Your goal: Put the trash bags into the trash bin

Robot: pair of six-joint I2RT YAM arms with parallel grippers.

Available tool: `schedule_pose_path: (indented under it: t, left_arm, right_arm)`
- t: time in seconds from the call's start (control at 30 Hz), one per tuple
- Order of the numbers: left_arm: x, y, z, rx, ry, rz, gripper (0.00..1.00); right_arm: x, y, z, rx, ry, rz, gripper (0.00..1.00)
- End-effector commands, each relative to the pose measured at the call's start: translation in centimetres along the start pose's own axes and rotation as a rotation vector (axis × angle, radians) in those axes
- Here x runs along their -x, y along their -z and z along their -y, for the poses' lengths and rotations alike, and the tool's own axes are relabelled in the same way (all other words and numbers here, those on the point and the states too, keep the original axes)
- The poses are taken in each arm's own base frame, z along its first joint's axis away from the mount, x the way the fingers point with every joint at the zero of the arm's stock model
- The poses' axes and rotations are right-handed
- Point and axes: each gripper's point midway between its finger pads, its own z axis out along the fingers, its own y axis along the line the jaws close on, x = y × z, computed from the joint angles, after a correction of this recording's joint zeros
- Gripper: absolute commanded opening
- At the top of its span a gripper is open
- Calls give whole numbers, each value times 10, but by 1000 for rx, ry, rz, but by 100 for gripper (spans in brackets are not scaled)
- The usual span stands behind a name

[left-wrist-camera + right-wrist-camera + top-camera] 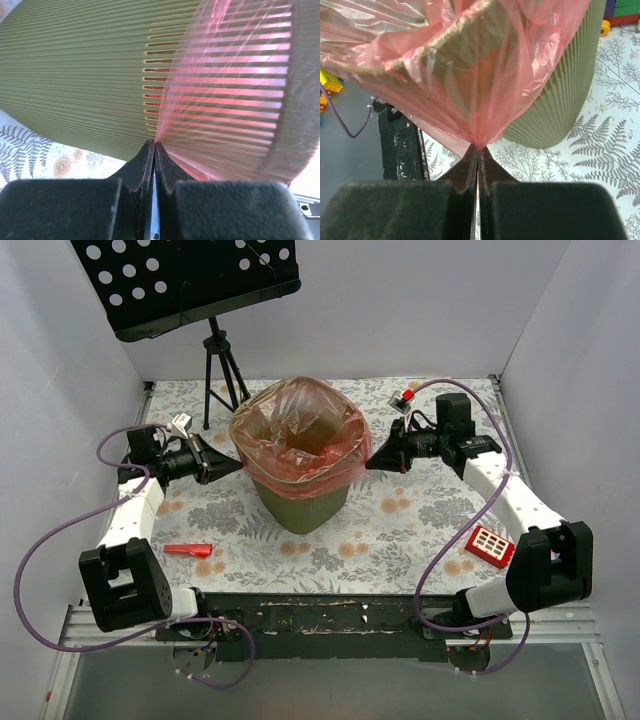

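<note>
The olive-green trash bin (300,505) stands upright at the table's middle. A translucent red-pink trash bag (298,433) lines it, its mouth folded over the rim. My left gripper (238,466) is shut on the bag's film at the bin's left side; the left wrist view shows the film (220,100) stretched over the slatted wall (75,75) from the pinch (154,144). My right gripper (372,462) is shut on the film at the bin's right side; the right wrist view shows the bag (470,70) fanning out from the pinch (478,148), with the bin (560,105) behind.
A black perforated music stand (190,280) on a tripod (222,370) stands behind the bin at left. A small red stick (188,550) lies front left. A red block with white squares (489,546) lies front right.
</note>
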Motion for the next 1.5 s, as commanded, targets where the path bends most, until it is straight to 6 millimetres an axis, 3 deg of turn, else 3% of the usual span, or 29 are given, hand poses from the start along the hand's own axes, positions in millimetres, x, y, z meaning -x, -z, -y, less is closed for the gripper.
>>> schedule_pose_path:
  t: [0.0, 0.03, 0.1, 0.17, 0.37, 0.6, 0.63, 0.7, 0.8, 0.9, 1.0, 1.13, 1.23, 1.33, 1.47]
  left_arm:
    - [3, -2, -2, -2, -31, 18, 0]
    - [5, -3, -3, -2, -28, 20, 0]
    - [9, -4, -3, -6, -33, 23, 0]
    - [16, -3, -6, 6, -43, 41, 0]
    - [21, -4, -39, 95, 35, 26, 0]
    - [16, 1, -30, 89, -39, 36, 0]
    - [15, 2, -28, 85, -48, 33, 1]
    - [12, 5, -24, 79, -68, 22, 15]
    - [8, 8, -23, 101, -88, 25, 19]
    - [3, 9, -20, 88, -100, 28, 19]
    - [1, 8, -15, 47, -83, 34, 19]
    - [6, 7, -11, 18, -83, 51, 18]
    - [9, 5, -11, 4, -75, 63, 17]
    - [10, 2, -11, -12, -54, 71, 17]
    - [10, -4, -10, -28, -56, 70, 16]
  right_arm:
    - [8, 2, -2, -27, 51, 16, 1]
    - [11, 3, 0, -33, 52, 22, 1]
    - [18, 4, 0, -43, 64, 25, 20]
    - [22, 7, 3, -76, 89, 14, 29]
    - [15, 17, 7, -130, 108, -17, 29]
    - [36, 34, 11, -213, 151, -28, 33]
    - [43, 38, 13, -233, 163, -22, 36]
    - [63, 44, 17, -276, 200, -7, 41]
    - [116, 48, 16, -325, 306, 58, 52]
    - [167, 27, 1, -302, 451, 76, 55]
    - [185, -13, -27, -185, 550, 41, 40]
    - [155, -77, -65, 14, 608, -65, 17]
    - [128, -106, -73, 76, 626, -127, 7]
    - [105, -123, -69, 103, 629, -187, 1]
    - [74, -143, -39, 66, 618, -292, 1]
